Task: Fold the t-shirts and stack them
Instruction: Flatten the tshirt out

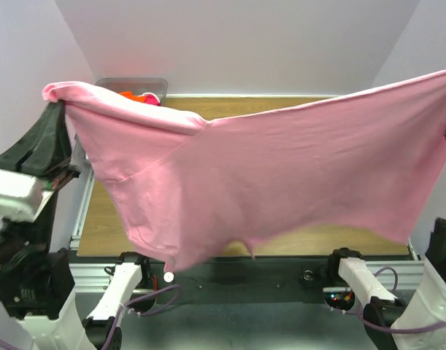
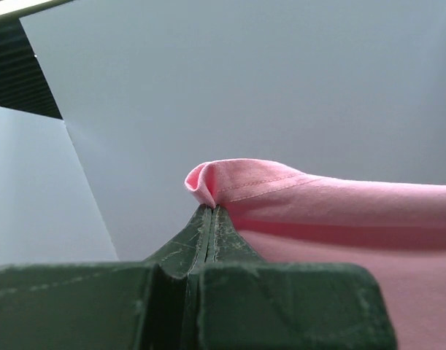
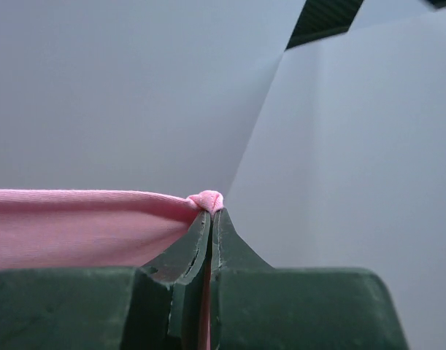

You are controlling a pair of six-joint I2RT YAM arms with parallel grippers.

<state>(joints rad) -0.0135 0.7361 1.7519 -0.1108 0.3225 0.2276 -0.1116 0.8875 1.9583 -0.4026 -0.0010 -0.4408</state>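
A light pink t-shirt (image 1: 281, 182) hangs spread in the air above the table, stretched between both arms. My left gripper (image 1: 60, 106) holds its upper left corner high at the left. In the left wrist view that gripper (image 2: 210, 208) is shut on a hemmed fold of the pink t-shirt (image 2: 339, 211). My right gripper (image 3: 211, 213) is shut on a small bunched corner of the t-shirt (image 3: 77, 226); in the top view the cloth runs off the right edge there. The shirt's lower edge sags toward the table's near edge.
A clear plastic bin (image 1: 113, 84) stands at the back left, partly behind the raised shirt, with orange and hot pink cloth (image 1: 141, 96) showing in it. The wooden table (image 1: 295, 103) lies under the shirt. White walls close in on both sides.
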